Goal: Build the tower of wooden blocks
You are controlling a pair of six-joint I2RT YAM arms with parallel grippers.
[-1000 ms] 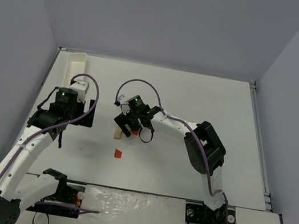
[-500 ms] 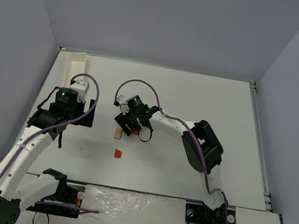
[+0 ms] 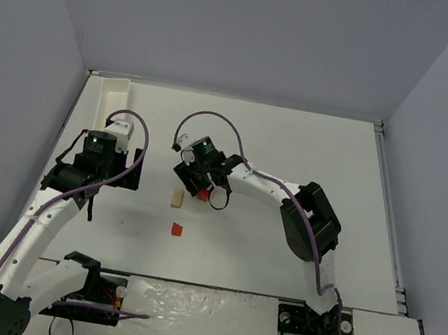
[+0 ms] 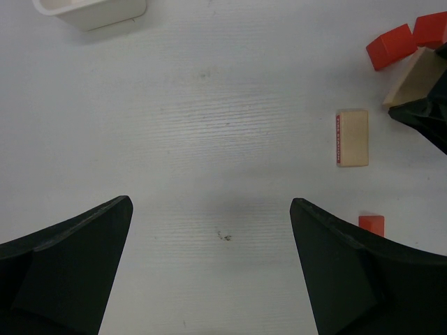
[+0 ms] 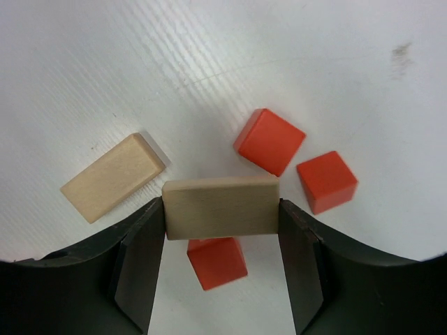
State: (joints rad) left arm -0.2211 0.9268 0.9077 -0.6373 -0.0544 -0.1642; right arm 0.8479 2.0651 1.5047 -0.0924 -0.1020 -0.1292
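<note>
Here, right tool (image 5: 222,225) clamped on pale tan block (image 5: 221,207), red cubes (image 5: 269,142) scattered, left tool (image 4: 209,209) apart.

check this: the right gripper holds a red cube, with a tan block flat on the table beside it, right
Not a red cube: the right wrist view shows the right gripper holding a tan plank. The tan block does lie flat on the table beside it.

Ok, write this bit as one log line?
left gripper: open | right gripper: shut on pale tan rectangular wooden block | three bright red wooden cubes: loose nearby
</note>
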